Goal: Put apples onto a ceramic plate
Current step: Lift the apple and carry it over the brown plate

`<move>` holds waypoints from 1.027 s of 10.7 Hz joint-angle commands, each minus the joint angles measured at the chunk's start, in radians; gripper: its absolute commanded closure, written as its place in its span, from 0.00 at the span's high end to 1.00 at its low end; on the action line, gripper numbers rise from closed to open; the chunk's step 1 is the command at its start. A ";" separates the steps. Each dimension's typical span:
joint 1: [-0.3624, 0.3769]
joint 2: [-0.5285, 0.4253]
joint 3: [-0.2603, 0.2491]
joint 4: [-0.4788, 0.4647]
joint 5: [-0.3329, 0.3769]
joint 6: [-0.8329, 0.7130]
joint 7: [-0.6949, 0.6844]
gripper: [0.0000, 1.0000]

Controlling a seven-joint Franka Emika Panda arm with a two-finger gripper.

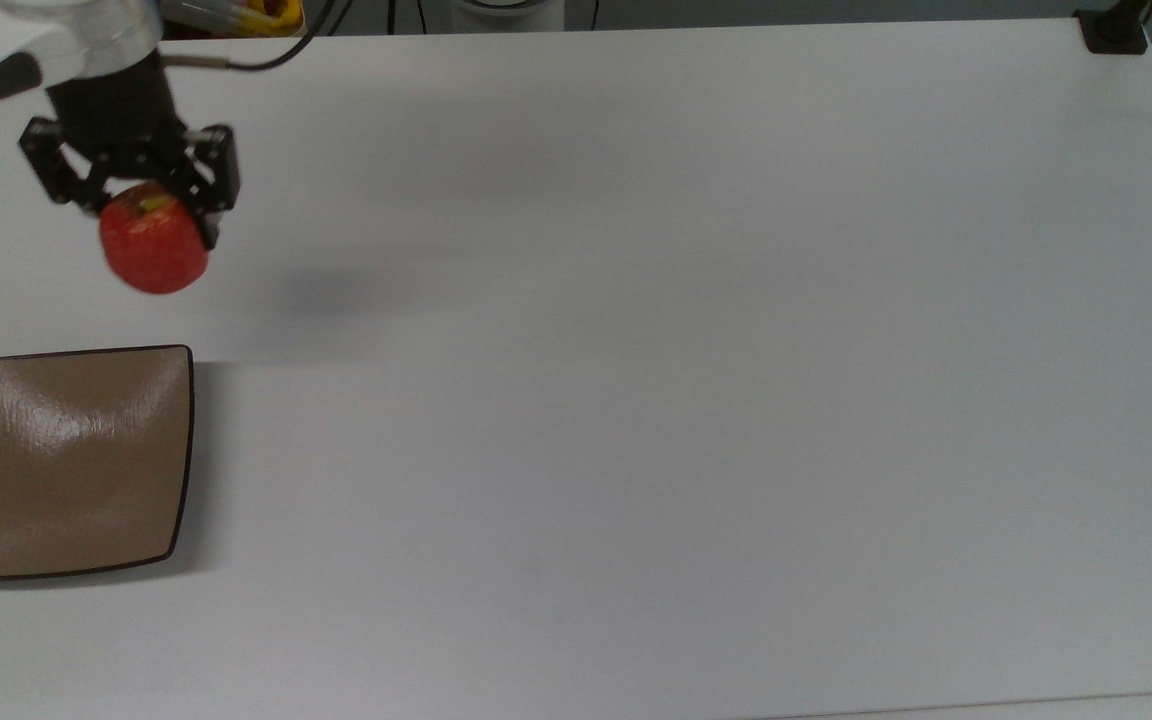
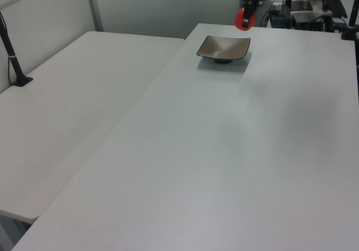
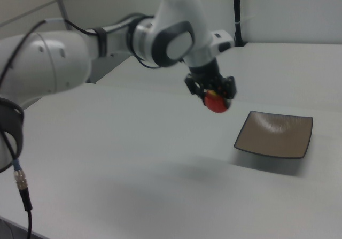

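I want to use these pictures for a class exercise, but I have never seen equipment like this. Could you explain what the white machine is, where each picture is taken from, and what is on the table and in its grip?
The white machine is a jointed robot arm. At its tip is a black two-finger end effector, which works like a hand. It is shut on a small red apple, held in the air above the white table.

The top view looks down on the table. The left view and the right view look across it from two sides.

On the table lies a square tan-brown plate with a dark rim, and nothing is on it. In the top view the apple hangs just beyond the plate's far edge, not yet over it.
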 commanded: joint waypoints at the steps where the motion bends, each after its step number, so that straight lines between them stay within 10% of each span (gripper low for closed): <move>1: -0.066 0.116 -0.002 0.038 0.044 0.231 -0.031 0.36; 11: -0.092 0.417 0.001 0.162 0.041 0.567 0.022 0.46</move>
